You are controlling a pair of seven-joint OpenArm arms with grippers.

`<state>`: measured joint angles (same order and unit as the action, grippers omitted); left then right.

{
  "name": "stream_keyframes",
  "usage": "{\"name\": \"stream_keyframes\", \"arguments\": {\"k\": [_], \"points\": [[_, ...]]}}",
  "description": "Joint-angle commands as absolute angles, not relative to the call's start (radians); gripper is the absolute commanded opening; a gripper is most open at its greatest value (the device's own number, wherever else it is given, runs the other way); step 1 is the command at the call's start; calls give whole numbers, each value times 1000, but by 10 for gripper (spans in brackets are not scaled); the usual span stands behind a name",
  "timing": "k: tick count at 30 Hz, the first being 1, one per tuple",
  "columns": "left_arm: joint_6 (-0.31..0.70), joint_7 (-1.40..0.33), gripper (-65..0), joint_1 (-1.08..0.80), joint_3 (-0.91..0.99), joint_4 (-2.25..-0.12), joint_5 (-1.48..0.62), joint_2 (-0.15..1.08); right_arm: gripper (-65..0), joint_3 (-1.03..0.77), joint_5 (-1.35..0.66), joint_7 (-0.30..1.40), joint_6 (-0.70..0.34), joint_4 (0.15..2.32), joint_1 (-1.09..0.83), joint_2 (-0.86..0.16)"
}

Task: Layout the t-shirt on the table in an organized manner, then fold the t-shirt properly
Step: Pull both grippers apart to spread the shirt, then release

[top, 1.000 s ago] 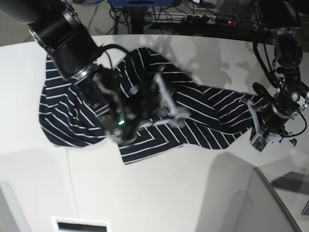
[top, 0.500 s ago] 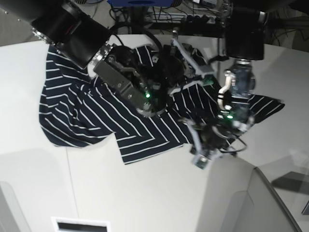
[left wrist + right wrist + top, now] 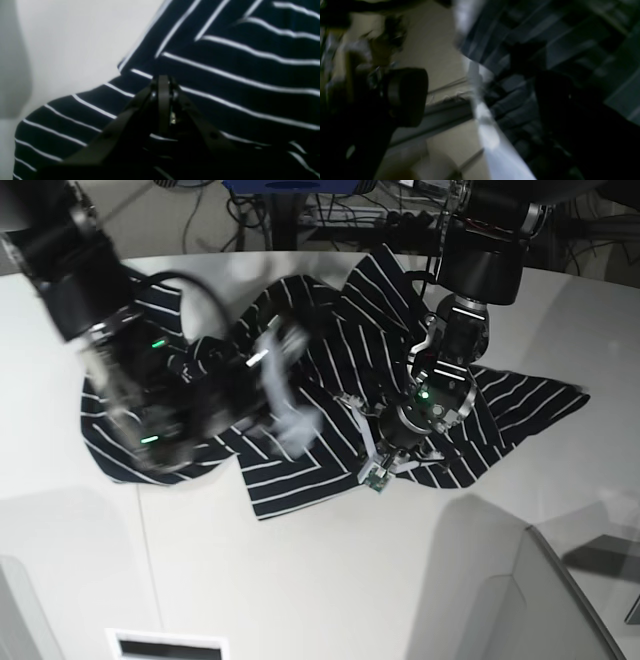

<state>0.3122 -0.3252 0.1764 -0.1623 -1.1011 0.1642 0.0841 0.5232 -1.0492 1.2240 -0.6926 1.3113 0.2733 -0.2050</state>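
Since half a second ago, the left hand [image 3: 162, 82] has swung toward 9 o'clock, clenched over the t-shirt [image 3: 330, 360]; right hand [image 3: 275, 395] blurred, grip unclear, above the tabletop [image 3: 300, 580].

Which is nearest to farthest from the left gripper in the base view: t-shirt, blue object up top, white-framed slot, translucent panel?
From the left gripper:
1. t-shirt, directly under the fingers.
2. translucent panel, lower right.
3. blue object at the top edge and white-framed slot at bottom left: too close to call.
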Motion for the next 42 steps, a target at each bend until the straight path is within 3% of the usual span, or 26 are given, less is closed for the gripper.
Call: {"name": "stream_keyframes", "arguments": {"k": [1,3,6,8,11,17,22,26,29,35,42], "points": [[297,-306,-650,182,-154,-1119,157,90,-87,486,-1076,1191,-698,1330,294,-237],[286,-303,-650,154,-154,-1132,157,114,-213,461,-1075,1122,-698,1320,294,-305],[286,-303,-650,93,-154,-1201,156,134,-503,461,-989,966,-698,1319,294,-392],[286,-306,-650,54,-150,-1247,157,159,-650,455,-889,905,-698,1279,282,-406],[286,-306,-650,15,-119,-1273,157,162,-612,453,-757,854,-698,1178,274,-401],[286,-302,-650,16,-58,-1182,159,165,-650,455,-584,768,-698,957,274,-314],[285,-298,-650,97,-56,-1017,160,166,-650,456,-437,653,-698,794,306,-249],[252,-185,-650,180,-65,-849,160,165,-650,456,-341,572,-698,684,357,-205],[183,-96,-650,254,-67,-722,160,160,-650,456,-314,503,-698,615,397,-194],[170,13,-650,404,-67,-538,160,156,-650,456,-308,354,-698,515,463,-200],[171,13,-650,493,-56,-581,150,120,-650,401,-315,309,-698,539,510,-231]]}}
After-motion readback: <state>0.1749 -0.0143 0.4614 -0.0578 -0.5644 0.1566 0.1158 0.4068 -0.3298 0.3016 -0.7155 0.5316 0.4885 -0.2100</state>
